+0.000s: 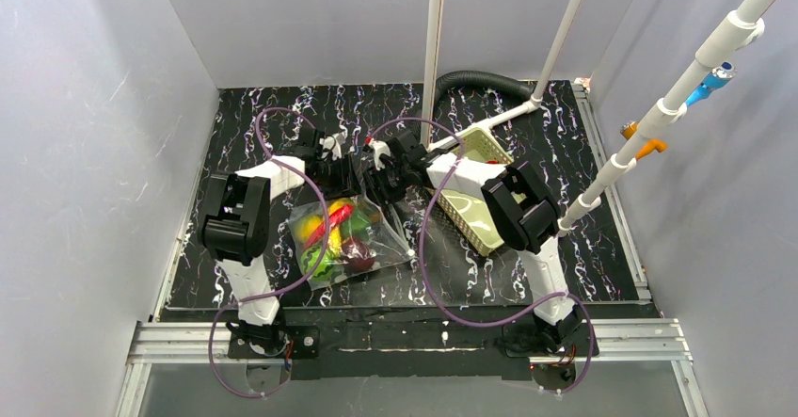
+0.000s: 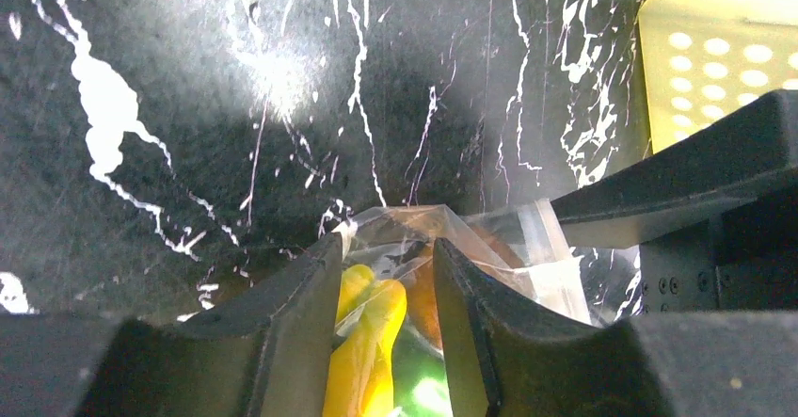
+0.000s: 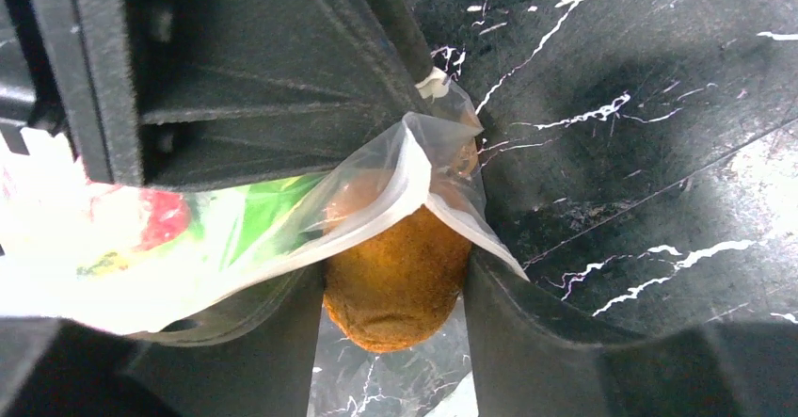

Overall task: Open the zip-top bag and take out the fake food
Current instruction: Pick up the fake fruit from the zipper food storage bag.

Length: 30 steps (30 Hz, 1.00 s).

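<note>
The clear zip-top bag (image 1: pixel 388 238) lies at the table's middle, with a yellow banana (image 1: pixel 317 231), a red chili (image 1: pixel 341 215), a dark red fruit (image 1: pixel 358 253) and green pieces (image 1: pixel 318 264) inside. Both grippers meet at its far, open end. My left gripper (image 1: pixel 337 150) is partly open at the bag's mouth (image 2: pixel 414 224); the film and the banana (image 2: pixel 372 342) show between its fingers (image 2: pixel 386 248). My right gripper (image 1: pixel 379 165) (image 3: pixel 393 276) is shut on a brown fuzzy fruit (image 3: pixel 400 280) that sticks halfway out of the bag's mouth (image 3: pixel 395 177).
A pale green slotted basket (image 1: pixel 470 212) lies under my right arm, and shows in the left wrist view (image 2: pixel 725 50). A black hose (image 1: pixel 480 80) and white pipes (image 1: pixel 435 50) stand at the back. Grey walls close in on both sides.
</note>
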Each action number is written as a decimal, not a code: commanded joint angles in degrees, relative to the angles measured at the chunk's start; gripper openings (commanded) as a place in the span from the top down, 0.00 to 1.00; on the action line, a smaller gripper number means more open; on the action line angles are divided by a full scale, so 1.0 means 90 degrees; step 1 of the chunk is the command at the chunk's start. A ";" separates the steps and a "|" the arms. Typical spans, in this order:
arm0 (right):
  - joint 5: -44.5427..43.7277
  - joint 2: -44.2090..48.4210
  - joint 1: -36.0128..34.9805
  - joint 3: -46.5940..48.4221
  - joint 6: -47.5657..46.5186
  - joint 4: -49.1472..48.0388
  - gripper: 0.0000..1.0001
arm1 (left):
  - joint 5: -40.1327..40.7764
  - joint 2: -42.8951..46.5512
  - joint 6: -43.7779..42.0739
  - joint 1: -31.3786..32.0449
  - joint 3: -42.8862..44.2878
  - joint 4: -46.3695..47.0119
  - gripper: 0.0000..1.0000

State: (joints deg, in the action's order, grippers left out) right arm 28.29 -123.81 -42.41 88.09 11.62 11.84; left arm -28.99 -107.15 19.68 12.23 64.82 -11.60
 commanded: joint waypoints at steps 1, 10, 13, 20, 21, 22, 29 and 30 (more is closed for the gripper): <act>-0.0232 -0.0003 -0.0021 0.0124 -0.0255 0.0111 0.51 | 0.0327 0.0799 0.0197 0.0050 -0.0314 0.0060 0.59; 0.0716 0.1085 0.0287 -0.0645 -0.0204 -0.0325 0.75 | 0.0692 0.1976 0.0108 -0.0151 -0.0173 -0.0313 0.44; 0.0856 0.1401 0.0298 -0.0949 -0.0239 -0.0412 0.76 | 0.0820 0.2478 -0.0050 -0.0210 -0.0227 -0.0437 0.41; 0.0938 0.1919 0.0382 -0.1424 -0.0757 -0.0256 0.77 | 0.1476 0.4576 -0.0494 -0.0298 -0.1269 -0.0070 0.09; 0.0942 0.1979 0.0399 -0.1450 -0.0885 -0.0188 0.77 | 0.1491 0.4894 -0.0537 -0.0325 -0.1448 -0.0004 0.03; 0.0886 0.2038 0.0405 -0.1471 -0.1043 -0.0067 0.77 | 0.1480 0.5160 -0.0555 -0.0346 -0.1606 0.0067 0.02; 0.0608 0.2581 0.0479 -0.1714 -0.1990 0.0266 0.77 | 0.1583 0.6554 -0.0766 -0.0388 -0.2290 -0.0431 0.02; 0.0587 0.2686 0.0499 -0.1758 -0.2097 0.0283 0.77 | 0.1462 0.6711 -0.0804 -0.0384 -0.2420 -0.0427 0.02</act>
State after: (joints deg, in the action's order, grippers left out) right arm 34.17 -104.79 -38.61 73.08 -0.75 12.88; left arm -14.98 -50.74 15.38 9.10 46.44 -12.88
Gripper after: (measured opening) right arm 0.578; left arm 0.981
